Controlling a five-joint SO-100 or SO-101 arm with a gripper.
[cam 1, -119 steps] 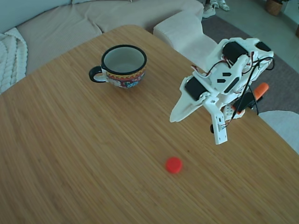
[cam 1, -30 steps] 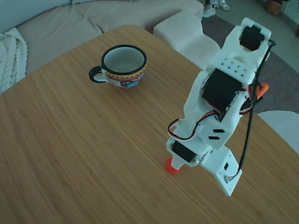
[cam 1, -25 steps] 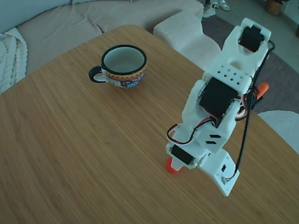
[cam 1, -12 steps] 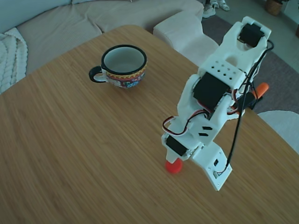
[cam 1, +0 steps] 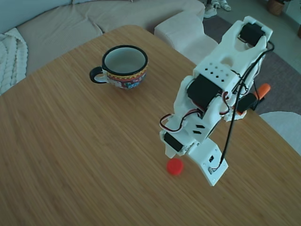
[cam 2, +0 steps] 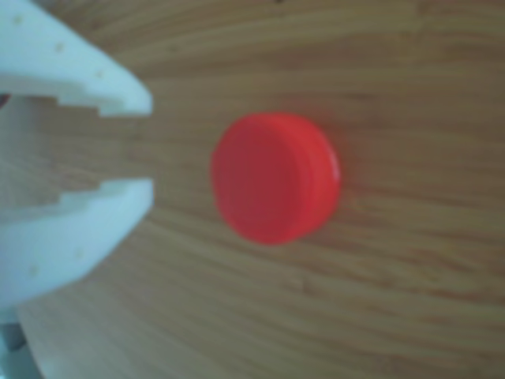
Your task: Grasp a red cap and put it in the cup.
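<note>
White arm w/ pincer (cam 2: 150,146) hanging just above the red cap (cam 2: 274,177) on the wood surface (cam 1: 70,141), fingers slightly apart & empty; cup (cam 1: 124,66) well apart, so it should widen, straddle the cap, then close.

Soft, even daylight over my tabletop (cam 1: 70,141), shadows faint; my close view is blurred, red cap (cam 2: 274,177) out of focus.

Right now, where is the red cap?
In the fixed view the red cap lies on the wooden table, just below the end effector and well away from the cup; nothing grips it.
</note>
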